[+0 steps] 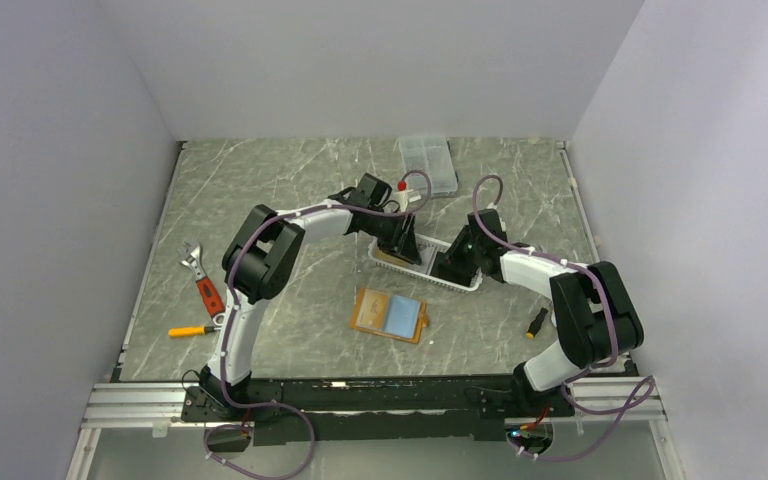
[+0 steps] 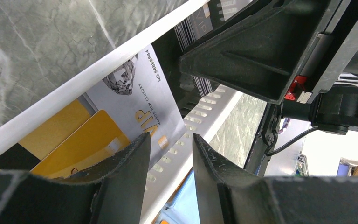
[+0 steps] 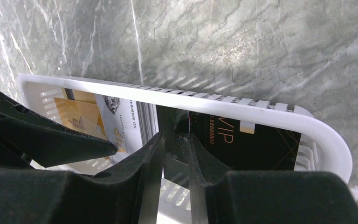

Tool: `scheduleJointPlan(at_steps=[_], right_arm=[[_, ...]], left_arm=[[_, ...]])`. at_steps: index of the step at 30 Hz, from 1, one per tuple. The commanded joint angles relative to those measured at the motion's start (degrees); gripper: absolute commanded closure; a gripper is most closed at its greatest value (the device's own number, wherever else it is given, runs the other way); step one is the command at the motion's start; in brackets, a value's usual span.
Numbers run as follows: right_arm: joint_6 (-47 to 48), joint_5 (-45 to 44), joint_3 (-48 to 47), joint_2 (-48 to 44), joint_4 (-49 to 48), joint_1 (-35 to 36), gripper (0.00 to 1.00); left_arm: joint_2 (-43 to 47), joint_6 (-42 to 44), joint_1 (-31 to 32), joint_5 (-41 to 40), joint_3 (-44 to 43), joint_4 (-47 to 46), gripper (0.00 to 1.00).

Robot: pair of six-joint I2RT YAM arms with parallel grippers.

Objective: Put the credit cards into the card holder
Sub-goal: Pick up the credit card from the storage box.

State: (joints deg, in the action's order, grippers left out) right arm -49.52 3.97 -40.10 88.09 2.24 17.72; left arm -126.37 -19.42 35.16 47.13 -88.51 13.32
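A wrench (image 1: 193, 262) and a screwdriver (image 1: 192, 330) lie at the left of the table, well apart from the work. The left gripper (image 2: 170, 138) hangs over the near wall of the white basket (image 2: 98, 79). Its jaws are a moderate way apart with nothing between them. Below it, inside the basket, a gold card (image 2: 84, 142) lies partly over a white card (image 2: 142, 100).

The card holder (image 1: 390, 314) lies open on the table just in front of the basket, between the two arms, and neither gripper touches it. One half shows orange and the other pale blue. Whether that blue is lining or a card already placed cannot be told.

Further right in the basket lies a black card (image 3: 256, 147). The right gripper (image 3: 175, 137) reaches into the basket beside it, jaws almost together. A dark strip sits in the narrow gap, and whether that is a card's edge in its grasp cannot be told.

The task looks to be at an early stage: at least three cards are in the basket, and each has yet to be lifted out, carried over and slid into the card holder.
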Motion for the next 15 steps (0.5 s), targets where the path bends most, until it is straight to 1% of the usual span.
scheduleJointPlan(at_steps=[1, 15], right_arm=[[-0.4, 1.8, 0.9, -0.5, -0.9, 0.6, 0.73], [-1.4, 4.0, -0.1, -4.3, -3.1, 1.0, 0.81]], left_arm=[[-1.5, 3.3, 0.2, -3.0, -1.9, 4.0, 0.55], [-1.6, 3.3, 0.4, -1.7, -1.6, 3.8, 0.55]])
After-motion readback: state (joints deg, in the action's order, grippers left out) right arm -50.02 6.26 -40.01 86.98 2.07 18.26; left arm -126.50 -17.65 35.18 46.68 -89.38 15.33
